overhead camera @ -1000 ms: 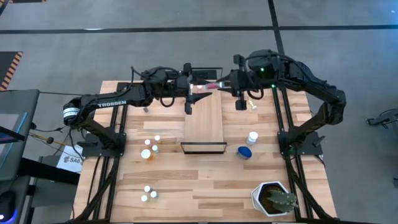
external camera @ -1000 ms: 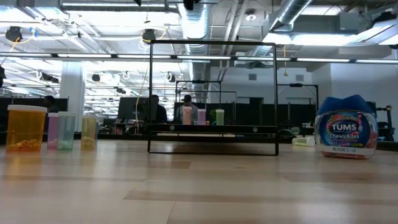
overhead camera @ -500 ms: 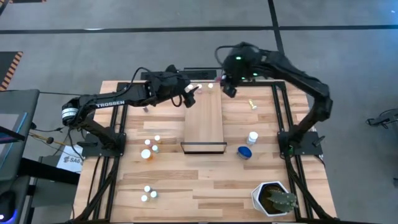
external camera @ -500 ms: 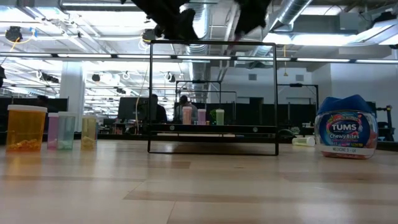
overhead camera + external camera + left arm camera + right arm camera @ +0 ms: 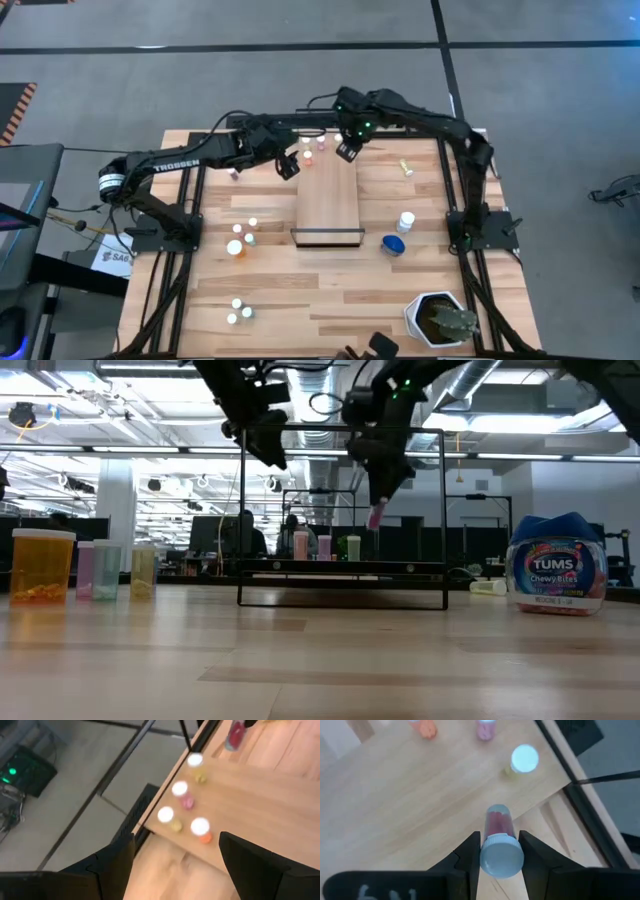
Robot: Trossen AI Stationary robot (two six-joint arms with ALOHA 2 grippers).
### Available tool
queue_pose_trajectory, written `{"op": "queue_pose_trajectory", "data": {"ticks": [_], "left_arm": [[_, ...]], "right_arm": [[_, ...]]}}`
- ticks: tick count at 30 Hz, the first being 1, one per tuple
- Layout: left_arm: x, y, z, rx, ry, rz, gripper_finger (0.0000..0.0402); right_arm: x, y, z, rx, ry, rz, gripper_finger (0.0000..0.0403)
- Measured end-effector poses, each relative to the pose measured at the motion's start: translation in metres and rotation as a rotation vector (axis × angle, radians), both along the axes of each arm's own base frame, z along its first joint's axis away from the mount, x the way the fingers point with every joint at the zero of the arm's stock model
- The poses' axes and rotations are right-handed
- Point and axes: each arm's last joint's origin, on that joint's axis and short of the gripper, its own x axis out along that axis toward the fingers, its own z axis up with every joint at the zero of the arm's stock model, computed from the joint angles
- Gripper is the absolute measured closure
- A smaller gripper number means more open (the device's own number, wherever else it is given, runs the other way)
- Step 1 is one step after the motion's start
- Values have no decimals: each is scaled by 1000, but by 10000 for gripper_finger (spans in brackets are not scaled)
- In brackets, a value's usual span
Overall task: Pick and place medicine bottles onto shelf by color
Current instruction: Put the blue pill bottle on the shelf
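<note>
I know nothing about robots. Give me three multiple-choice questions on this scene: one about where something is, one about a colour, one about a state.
1. Where is the plant pot?
A. near-right table corner
B. on the shelf
C. far-left table corner

2. What colour are the pills in the bottle the right hand holds?
A. blue
B. green
C. pink

3. How is the left hand?
A. open and empty
B. shut on a bottle
C. holding the pot

Answers:
1. A: in the high view the pot sits at the table's near-right corner, away from the shelf.
2. C: the right wrist view shows pink pills in the bottle clamped in the right hand.
3. A: the left hand has its fingers wide apart with nothing between them.
</note>
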Motion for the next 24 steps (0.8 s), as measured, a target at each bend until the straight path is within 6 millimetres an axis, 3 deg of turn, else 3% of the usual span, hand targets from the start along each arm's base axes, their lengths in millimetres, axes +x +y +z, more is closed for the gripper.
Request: {"op": "queue_pose_trajectory", "data": {"ticks": [19,24], "left_arm": [[-10,11,-5,-32,63,54,123],[-11,12,-5,-30,66,52,123]], "right_arm": [[25,-13,-60,106,75,-90,274],[24,-18,-60,101,65,-102,274]]}}
